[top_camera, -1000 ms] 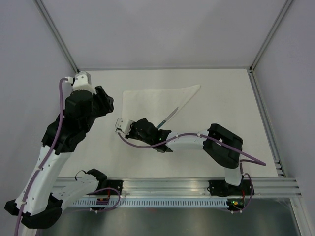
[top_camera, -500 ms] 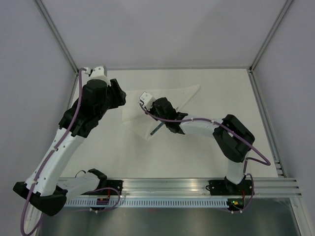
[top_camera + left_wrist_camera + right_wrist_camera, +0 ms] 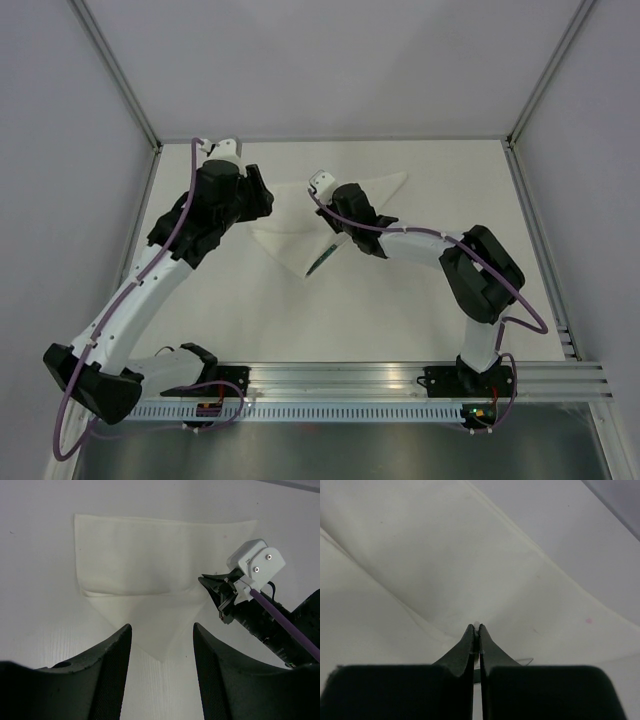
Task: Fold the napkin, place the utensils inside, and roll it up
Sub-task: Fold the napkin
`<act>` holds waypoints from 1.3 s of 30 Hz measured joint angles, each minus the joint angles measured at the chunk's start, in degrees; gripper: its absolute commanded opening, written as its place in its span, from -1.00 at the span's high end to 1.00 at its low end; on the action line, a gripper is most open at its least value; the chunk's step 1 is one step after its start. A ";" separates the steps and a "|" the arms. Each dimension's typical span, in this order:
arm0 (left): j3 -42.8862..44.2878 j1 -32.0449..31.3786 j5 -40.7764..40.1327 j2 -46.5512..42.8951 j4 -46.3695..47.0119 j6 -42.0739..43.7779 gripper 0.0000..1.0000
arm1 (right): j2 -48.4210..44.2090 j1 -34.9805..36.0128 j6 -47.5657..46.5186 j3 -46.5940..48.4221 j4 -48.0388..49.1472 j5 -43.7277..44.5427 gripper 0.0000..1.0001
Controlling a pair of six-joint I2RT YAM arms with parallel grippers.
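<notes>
Utensil (image 3: 319, 263) one, napkin (image 3: 288, 238) one (folded); right pincer (image 3: 476, 630) clamped on napkin, left pincer (image 3: 161, 628) apart.

No writing, label or number can be read (in any view).

White cloth napkin (image 3: 288, 238), folded into a rough triangle with its tip pointing near, lying flat, thin dark utensil (image 3: 322, 262) along its near right edge

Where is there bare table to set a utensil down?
Free: the table right of the napkin, out to the side rail; also the near strip between the napkin's tip and the front rail. Crowded: far left-centre, where the left tool and right tool meet over the napkin.
</notes>
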 measured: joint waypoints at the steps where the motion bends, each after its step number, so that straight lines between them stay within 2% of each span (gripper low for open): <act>1: -0.22 0.00 0.28 0.15 0.35 0.00 -0.15 | 0.00 -0.28 0.13 0.00 -0.09 -0.15 0.99; 18: -3.21 0.00 4.81 4.74 5.11 -0.02 -0.14 | 1.95 -8.11 2.95 0.00 -1.81 -3.04 0.99; 39: -5.29 0.00 7.04 8.87 7.93 -0.02 -0.14 | 5.60 -11.06 6.54 -0.07 -4.42 -6.47 0.99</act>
